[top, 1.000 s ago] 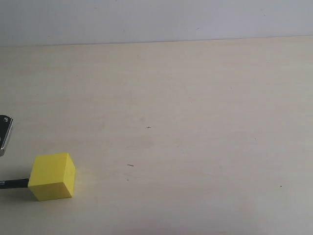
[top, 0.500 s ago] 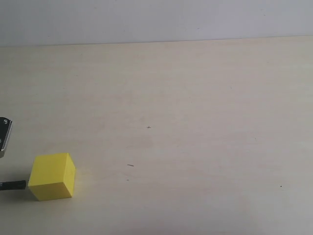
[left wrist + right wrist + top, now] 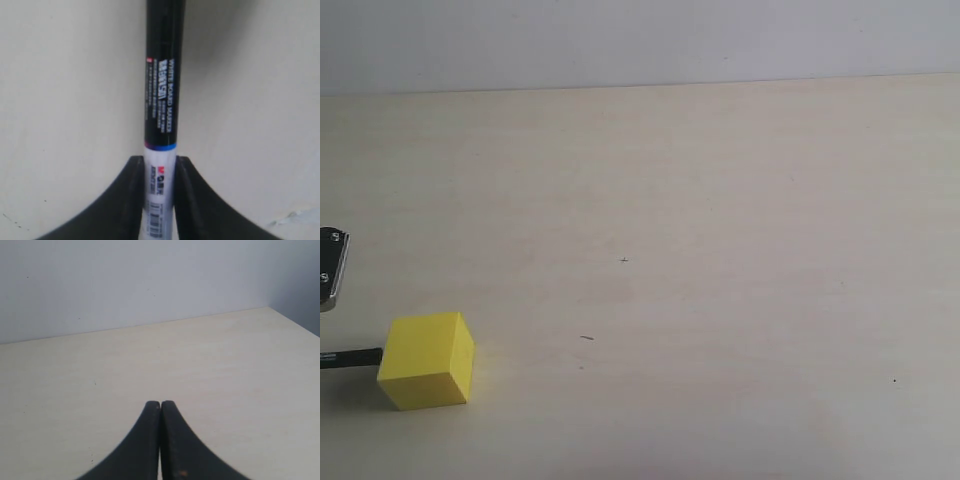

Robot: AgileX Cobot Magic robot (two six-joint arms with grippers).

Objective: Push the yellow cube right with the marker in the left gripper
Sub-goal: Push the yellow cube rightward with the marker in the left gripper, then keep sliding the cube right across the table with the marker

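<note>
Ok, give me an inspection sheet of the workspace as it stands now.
Surface: pale table, a few faint dark specks.
Job's things: yellow cube sits flat at the lower left of the exterior view; marker reaches its left face, contact unclear.
Clutter: nothing seen.
Grippers: left gripper shut on the marker; right gripper shut, holding nothing.
Cables: nothing seen.
Surroundings: plain pale wall behind the table.

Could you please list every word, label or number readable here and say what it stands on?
"WHITE BOARD MARKER": lengthwise on the black barrel of the marker.
Bolder word and fine print beside it: too blurred to read.
Logo and barcode on its white section: too blurred to read.
Yellow cube, table: no text.
</note>
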